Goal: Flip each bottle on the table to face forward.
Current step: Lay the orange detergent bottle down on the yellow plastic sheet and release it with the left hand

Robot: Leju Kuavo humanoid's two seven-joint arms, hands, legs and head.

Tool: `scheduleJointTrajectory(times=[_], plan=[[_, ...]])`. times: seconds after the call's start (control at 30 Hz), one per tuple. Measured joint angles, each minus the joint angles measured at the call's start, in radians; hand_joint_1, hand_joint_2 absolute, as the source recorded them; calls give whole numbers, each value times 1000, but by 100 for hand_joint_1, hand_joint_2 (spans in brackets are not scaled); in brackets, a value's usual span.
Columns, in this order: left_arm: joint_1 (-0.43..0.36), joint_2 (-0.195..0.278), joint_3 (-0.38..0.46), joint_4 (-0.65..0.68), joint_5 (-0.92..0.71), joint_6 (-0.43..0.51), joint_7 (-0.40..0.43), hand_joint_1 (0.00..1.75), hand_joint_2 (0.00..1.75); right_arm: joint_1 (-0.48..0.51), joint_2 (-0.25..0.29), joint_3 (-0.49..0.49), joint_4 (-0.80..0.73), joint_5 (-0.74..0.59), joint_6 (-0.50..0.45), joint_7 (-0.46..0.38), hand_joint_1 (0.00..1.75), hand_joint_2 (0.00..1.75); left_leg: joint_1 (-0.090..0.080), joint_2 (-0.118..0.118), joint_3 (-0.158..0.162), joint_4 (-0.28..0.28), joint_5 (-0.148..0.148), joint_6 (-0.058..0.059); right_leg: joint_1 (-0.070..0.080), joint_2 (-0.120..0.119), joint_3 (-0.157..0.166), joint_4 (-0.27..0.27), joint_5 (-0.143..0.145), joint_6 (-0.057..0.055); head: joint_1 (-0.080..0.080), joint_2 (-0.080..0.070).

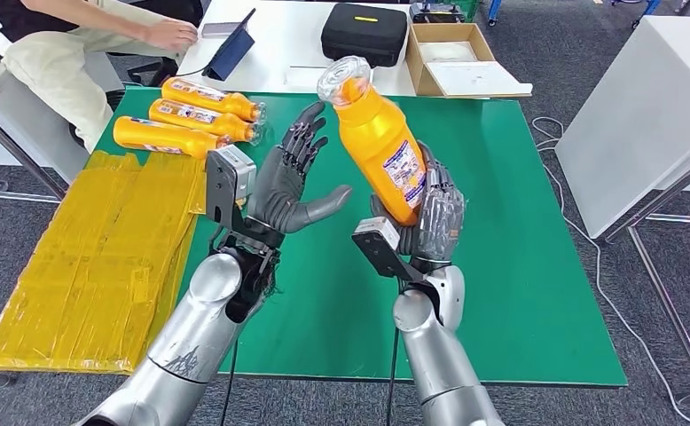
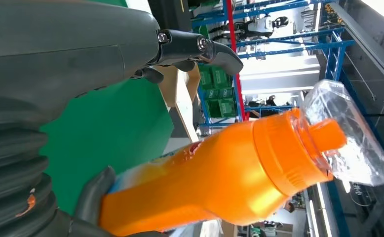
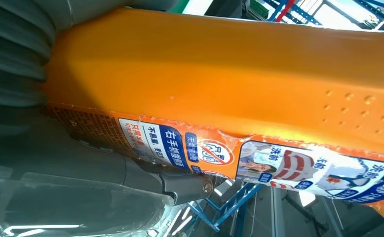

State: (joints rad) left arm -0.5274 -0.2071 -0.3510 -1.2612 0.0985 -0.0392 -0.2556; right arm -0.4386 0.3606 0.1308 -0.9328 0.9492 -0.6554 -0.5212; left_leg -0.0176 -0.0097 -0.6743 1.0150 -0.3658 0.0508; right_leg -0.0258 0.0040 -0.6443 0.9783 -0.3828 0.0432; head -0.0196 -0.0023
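The right hand (image 1: 430,217) is gripping the orange bottle (image 1: 380,151) low down. The left hand (image 1: 293,182) is waiting open. The bottle looks hard, smooth, slippery; holding its middle seems safest.

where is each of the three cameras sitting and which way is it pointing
Head view: high on the body, looking forward and down at the green table; both silver arms rise from below, left hand open, right hand gripping the orange bottle.
Left wrist view: behind the left hand, facing the bottle's clear cap and blue shelving beyond.
Right wrist view: behind the right hand, pressed close to the bottle's label.
Shared: all three show the held orange bottle.
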Motion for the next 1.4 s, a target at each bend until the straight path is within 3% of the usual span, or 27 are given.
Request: scheduleJointTrajectory(times=[0.47,0.7,1.0,1.4], plan=[[-12,-7,-37,0,78,-1,12,0,175,-18,3,97,48,-29,0,23,175,175,0,0,0,0,0,0,0,0,0,0,0,0,0,0],[-17,-7,-48,0,109,11,12,0,175,-45,3,234,102,-133,0,47,175,175,0,0,0,0,0,0,0,0,0,0,0,0,0,0],[-18,-6,-45,0,125,19,10,0,175,-67,3,299,140,-180,0,66,175,175,0,0,0,0,0,0,0,0,0,0,0,0,0,0],[-15,14,-14,11,152,29,-7,0,175,-130,-8,501,232,-332,15,150,175,175,1,3,0,0,0,0,0,2,-2,0,0,0,0,0]])
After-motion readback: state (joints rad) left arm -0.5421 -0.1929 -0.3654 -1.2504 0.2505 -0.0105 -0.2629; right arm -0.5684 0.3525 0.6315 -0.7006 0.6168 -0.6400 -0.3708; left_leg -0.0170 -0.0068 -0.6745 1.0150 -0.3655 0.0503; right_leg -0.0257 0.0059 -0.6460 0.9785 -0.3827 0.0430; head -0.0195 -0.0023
